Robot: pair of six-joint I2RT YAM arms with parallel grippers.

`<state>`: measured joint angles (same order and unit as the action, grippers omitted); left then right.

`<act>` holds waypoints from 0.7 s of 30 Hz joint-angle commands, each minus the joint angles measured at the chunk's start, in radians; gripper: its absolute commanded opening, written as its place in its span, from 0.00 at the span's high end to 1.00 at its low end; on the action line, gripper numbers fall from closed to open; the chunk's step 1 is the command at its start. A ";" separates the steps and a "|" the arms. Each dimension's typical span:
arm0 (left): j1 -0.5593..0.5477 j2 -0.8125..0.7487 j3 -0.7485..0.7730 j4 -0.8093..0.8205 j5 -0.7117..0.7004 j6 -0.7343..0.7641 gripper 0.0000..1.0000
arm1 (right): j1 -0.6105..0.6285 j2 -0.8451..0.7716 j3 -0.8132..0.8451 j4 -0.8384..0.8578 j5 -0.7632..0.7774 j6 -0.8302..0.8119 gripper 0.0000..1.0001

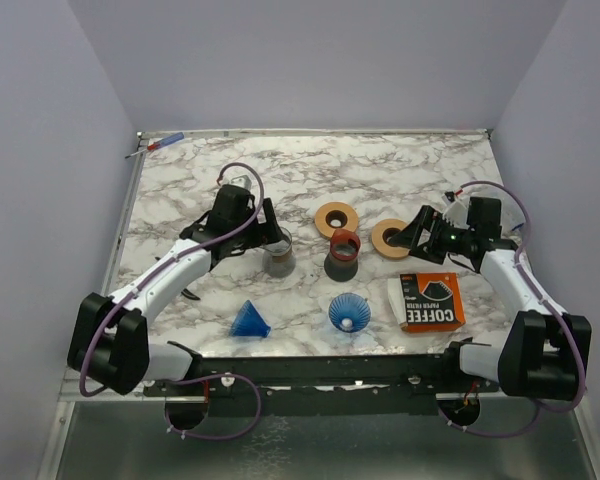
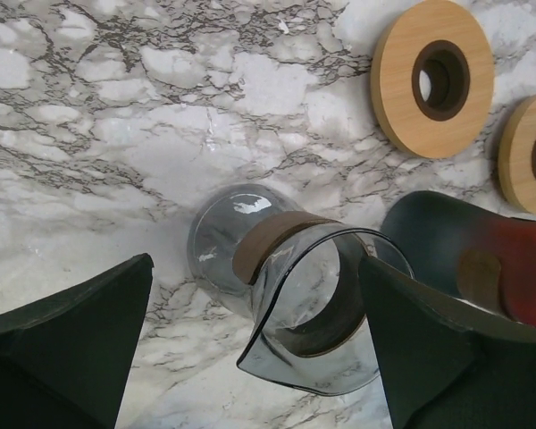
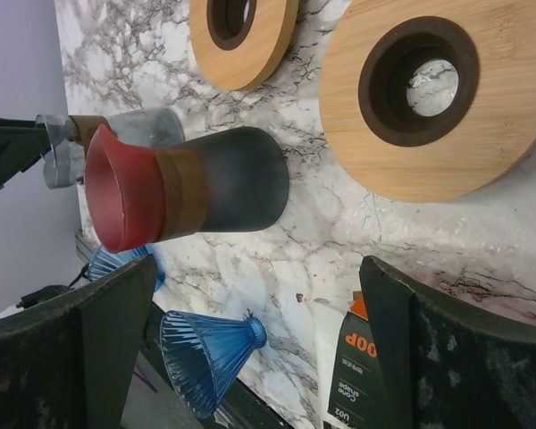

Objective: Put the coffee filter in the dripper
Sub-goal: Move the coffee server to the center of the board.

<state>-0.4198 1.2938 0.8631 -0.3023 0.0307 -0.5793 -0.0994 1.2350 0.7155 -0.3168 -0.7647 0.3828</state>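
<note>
- Filter pack (image 1: 430,301) lies near right, untouched; the job looks unstarted.
- Left gripper (image 1: 270,238), released and empty, straddles the glass carafe (image 1: 278,258).
- Dripper (image 1: 348,312) stands near centre, close to the table's near edge.
- Right gripper (image 1: 412,240), released and empty, should probably pull nearward to the pack; room looks open.

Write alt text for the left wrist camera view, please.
The open left claw frames a smoky glass carafe with a brown collar, standing on a marble table. A darker red-rimmed carafe stands beside it, with two wooden rings beyond.
</note>
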 commanded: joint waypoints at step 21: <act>-0.091 0.249 0.203 -0.207 -0.336 0.143 0.24 | -0.002 -0.029 0.021 -0.065 0.079 -0.024 0.00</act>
<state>-0.5064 1.5223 1.0264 -0.4740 -0.2310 -0.4583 -0.0994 1.2331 0.7155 -0.3485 -0.7177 0.3721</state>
